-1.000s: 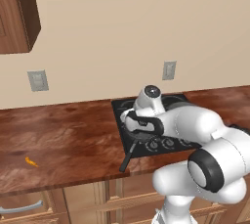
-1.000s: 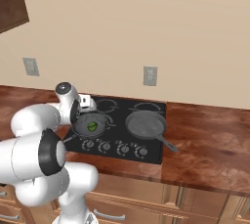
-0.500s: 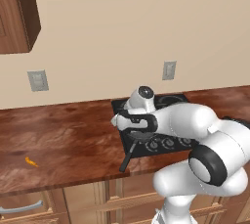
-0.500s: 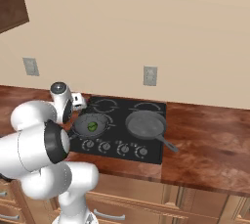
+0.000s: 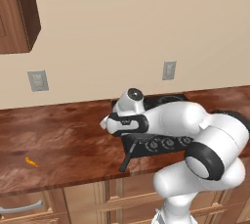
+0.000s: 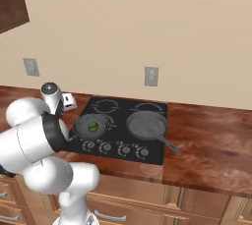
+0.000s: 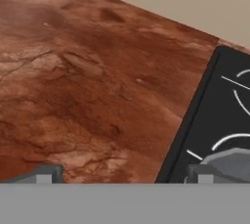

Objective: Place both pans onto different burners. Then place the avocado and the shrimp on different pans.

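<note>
The rendered kitchen is lit evenly and softly, with no single light source to be made out. No clear shadow is cast under the arm (image 5: pixel 171 120) onto the countertop (image 5: pixel 58 135). The cooktop (image 6: pixel 120 130) is shown without glare. The hand view is rendered soft and coarse up close
</note>
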Controlling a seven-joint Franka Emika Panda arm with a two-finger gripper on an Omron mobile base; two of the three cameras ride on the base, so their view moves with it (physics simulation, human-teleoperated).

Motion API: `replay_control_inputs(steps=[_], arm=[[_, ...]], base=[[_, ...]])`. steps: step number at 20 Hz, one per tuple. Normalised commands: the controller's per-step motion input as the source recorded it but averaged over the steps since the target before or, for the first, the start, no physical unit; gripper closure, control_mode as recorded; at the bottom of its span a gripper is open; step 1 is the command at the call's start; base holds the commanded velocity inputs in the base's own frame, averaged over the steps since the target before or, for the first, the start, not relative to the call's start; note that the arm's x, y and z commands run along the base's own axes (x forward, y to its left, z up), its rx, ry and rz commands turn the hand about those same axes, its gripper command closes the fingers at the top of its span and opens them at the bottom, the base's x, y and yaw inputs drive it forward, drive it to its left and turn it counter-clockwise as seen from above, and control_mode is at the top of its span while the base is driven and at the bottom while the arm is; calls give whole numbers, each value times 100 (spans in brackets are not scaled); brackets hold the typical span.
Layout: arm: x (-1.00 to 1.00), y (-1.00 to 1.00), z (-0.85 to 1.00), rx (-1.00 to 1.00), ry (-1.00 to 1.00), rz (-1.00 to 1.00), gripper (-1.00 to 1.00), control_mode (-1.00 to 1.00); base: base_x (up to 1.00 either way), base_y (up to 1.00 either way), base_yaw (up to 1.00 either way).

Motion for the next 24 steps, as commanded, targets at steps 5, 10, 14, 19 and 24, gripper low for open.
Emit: replay_control_inputs(steps=[5,10,14,19,24], arm=[[0,38,3,0,1,0,-100,-100],[0,38,2,2,2,1,-100,-100],[-3,41,2,4,1,2,-100,-100],[-11,41,2,2,0,0,-100,-100],[-9,43,0,0,0,0,-100,-100]], base=[[0,0,0],[0,0,0],[0,0,0],[0,0,0],[0,0,0]])
